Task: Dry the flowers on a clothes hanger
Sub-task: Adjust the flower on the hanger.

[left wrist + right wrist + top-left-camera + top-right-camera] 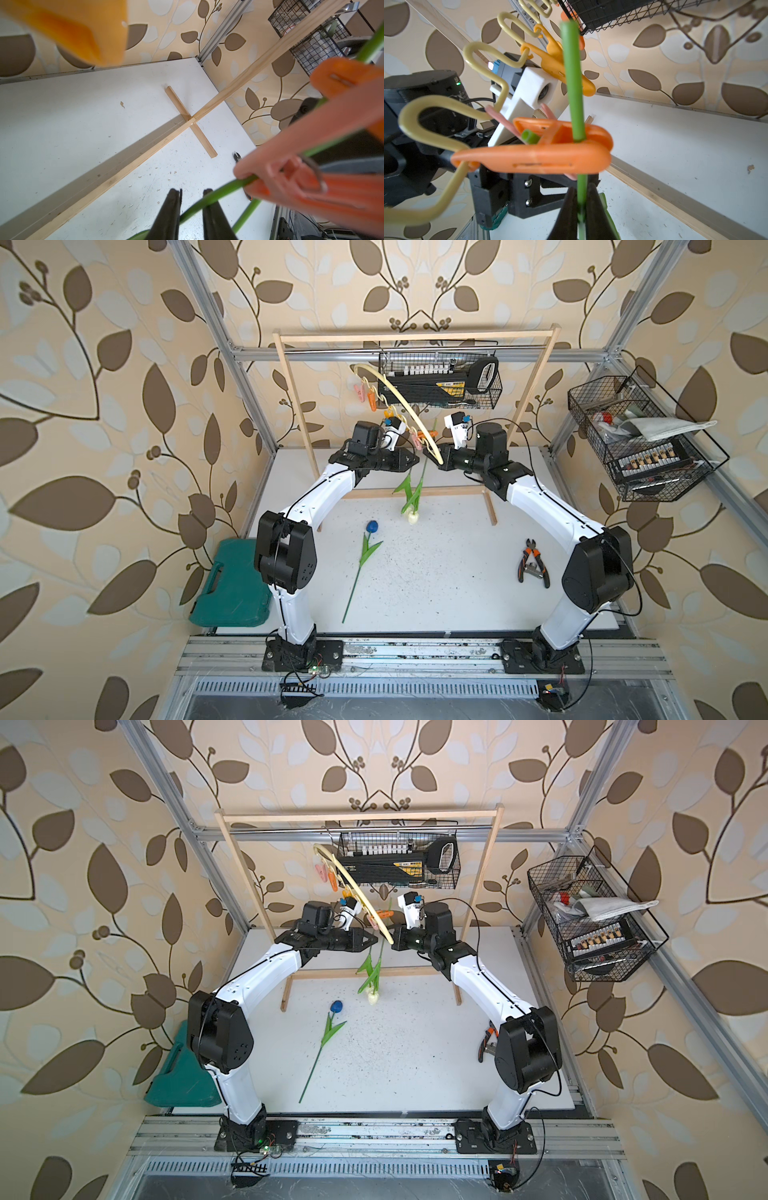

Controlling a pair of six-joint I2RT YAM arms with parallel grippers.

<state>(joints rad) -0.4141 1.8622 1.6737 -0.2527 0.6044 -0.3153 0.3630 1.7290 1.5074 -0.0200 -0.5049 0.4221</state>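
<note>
Pale yellow hanger [399, 400] hangs tilted from the wooden rack [411, 337], with two cream tulips [412, 517] dangling head-down from its clothespins. The blue tulip [361, 564] lies on the table [436, 580] with open room around it. The right tool [581, 193] pinches one stem of the cream tulips, and the left tool [191, 193] has its jaws slightly apart around the other.

**Lighting and image quality.** The 2 top views are bright and evenly lit by diffuse overhead light. The white tabletop [436, 580] is close to overexposed, and the arms [316, 493] cast only faint, soft shadows. Wide-angle distortion bows the frame posts [218, 323] toward the picture edges.

The 2 wrist views are sharp at distance but blurred close up. A pink clothespin [311, 145] and a yellow-orange clothespin [72, 31] are smeared. The wooden rail [116, 177] throws a broad grey shadow beside it. The tulip stem [572, 83] and hanger [436, 102] are soft-edged.
</note>
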